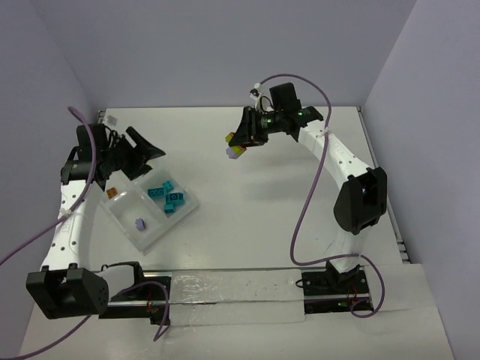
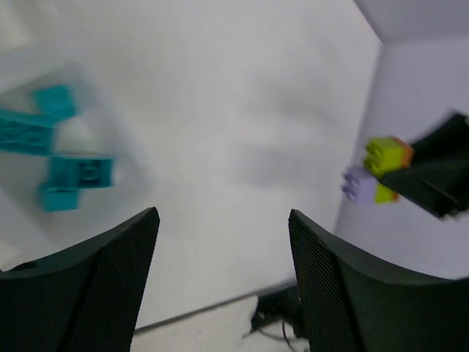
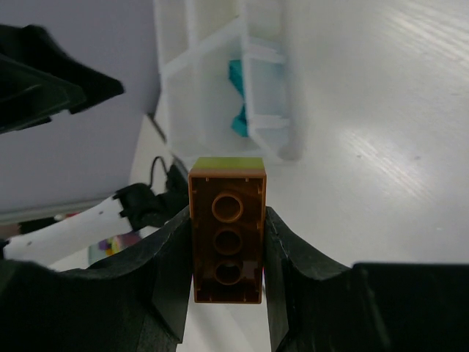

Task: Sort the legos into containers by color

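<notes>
The tray (image 1: 154, 234) is moulded in clear plastic (faintly frosted); the brick stack (image 3: 226, 242) is finished smooth and glossy; a soft sheen is seen on the worktop (image 3: 381, 110).
</notes>
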